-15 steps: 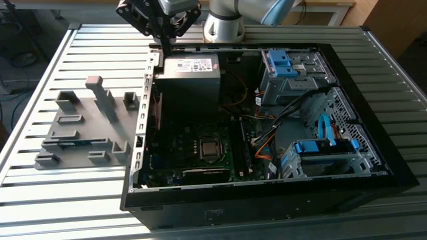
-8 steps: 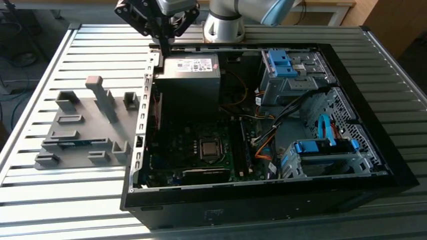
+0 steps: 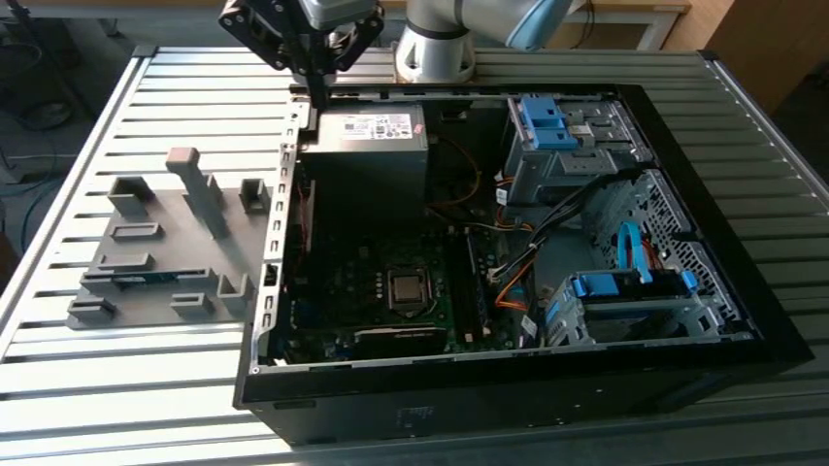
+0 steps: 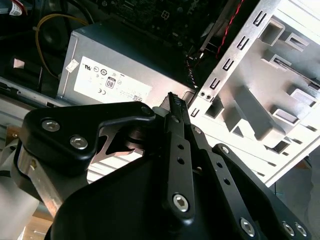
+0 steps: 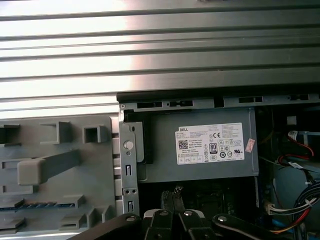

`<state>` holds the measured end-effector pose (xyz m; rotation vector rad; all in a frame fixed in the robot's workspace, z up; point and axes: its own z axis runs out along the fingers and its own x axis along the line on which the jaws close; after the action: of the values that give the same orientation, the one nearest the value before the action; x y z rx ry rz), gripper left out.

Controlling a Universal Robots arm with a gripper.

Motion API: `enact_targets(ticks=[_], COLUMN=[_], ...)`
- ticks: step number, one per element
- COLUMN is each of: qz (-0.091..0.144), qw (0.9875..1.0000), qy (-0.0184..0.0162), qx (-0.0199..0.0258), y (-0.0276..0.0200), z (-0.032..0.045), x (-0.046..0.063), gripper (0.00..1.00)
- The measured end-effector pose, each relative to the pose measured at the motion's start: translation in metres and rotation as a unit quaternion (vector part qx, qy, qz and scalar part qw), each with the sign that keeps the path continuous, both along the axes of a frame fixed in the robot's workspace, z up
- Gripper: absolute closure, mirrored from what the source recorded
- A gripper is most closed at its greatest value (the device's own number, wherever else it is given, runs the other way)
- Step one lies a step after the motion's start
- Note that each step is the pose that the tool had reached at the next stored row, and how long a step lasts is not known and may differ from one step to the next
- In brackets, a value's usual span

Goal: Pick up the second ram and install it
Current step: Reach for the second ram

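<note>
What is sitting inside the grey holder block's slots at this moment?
One blue-green stick, the second ram, stands on edge in a slot of the grey holder block. Only its top edge shows. The slot walls cover the rest of it.

The ram stick (image 3: 136, 278) is mostly buried in its slot in the grey holder (image 3: 155, 218), around 9 o'clock from the computer case (image 3: 518, 388) in the exterior view. Just a blue sliver shows, chips too small to make out. The arm (image 3: 434, 44) gets chopped off at 12 o'clock. In the second wrist view the end effector (image 4: 176, 102) runs off frame and blocks part of the power supply (image 4: 115, 65).
</note>
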<state>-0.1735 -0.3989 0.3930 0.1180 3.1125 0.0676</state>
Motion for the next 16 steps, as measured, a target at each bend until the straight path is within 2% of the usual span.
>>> enact_targets(ticks=[16], qz=[0.000], qw=[1.0000], qy=[0.0000], qx=[0.0000], y=[0.0000], z=[-0.0001], x=[-0.0045], gripper=[0.89])
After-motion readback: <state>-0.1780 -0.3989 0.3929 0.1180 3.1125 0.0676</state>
